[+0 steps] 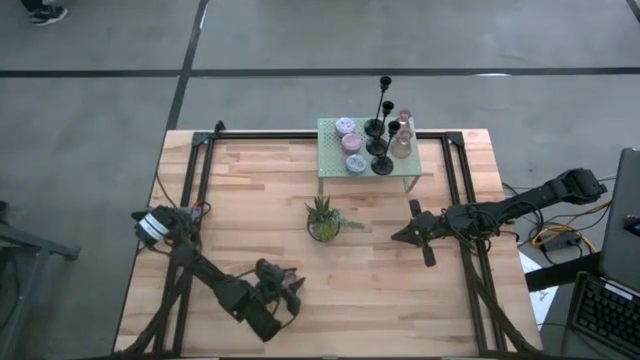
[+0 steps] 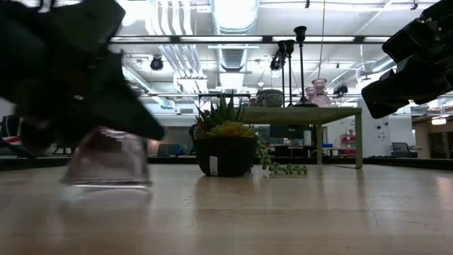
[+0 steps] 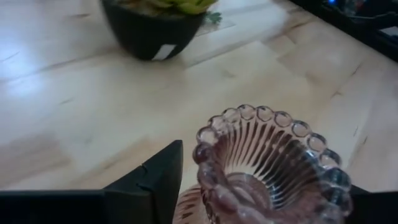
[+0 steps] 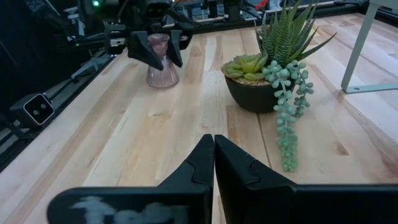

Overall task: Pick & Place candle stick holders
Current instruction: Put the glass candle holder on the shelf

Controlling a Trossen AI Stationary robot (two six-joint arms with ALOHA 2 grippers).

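Step in hand: grasping. Left gripper (image 4: 157, 45), fingers closing around the neck of a pink glass holder (image 4: 161, 67), which stands on the wooden tabletop (image 1: 380, 300) near its front edge. Next, probably: grip and move it. Other holders sit on the green rack (image 1: 330, 160). Right gripper (image 1: 405, 236) waits beside the plant (image 1: 322, 222), fingers pressed together. Concrete floor around.

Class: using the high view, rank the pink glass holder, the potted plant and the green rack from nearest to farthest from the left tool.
1. Pink glass holder: at the left tool, between its fingers, near the table's front edge.
2. Potted plant: mid-table, toward the back and right.
3. Green rack: at the table's back edge.
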